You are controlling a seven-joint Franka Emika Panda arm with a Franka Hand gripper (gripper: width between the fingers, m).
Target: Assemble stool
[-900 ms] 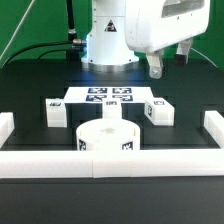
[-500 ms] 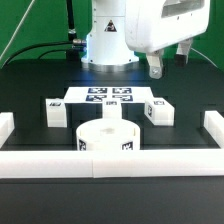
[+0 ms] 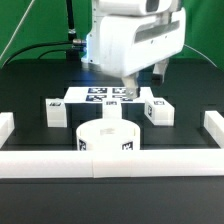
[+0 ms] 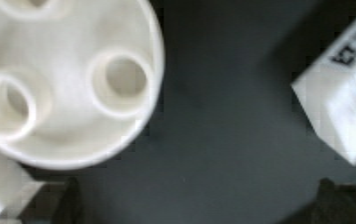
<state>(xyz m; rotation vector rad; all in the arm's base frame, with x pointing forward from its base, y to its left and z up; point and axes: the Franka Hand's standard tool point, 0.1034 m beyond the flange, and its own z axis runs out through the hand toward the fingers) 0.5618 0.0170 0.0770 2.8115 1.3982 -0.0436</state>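
The stool's round white seat [image 3: 105,137] lies near the front rail, and its underside holes show in the wrist view [image 4: 59,85]. One chunky tagged leg [image 3: 57,112] stands at the exterior view's left, another [image 3: 157,110] at the right. A tagged leg block [image 4: 344,90] shows at the wrist picture's edge. My gripper [image 3: 145,80] hangs above the table between the middle leg and the right leg. Its jaws are open, with only bare dark table between the fingertips [image 4: 196,205].
The marker board [image 3: 108,97] lies flat behind the seat. A long white rail [image 3: 110,162] runs along the front, with shorter rails at the left [image 3: 6,128] and right [image 3: 214,126]. The robot base [image 3: 105,55] stands at the back.
The arm has swung toward the exterior view's left and dropped lower, now covering the robot base. The jaws stayed open. The stool parts have not moved.
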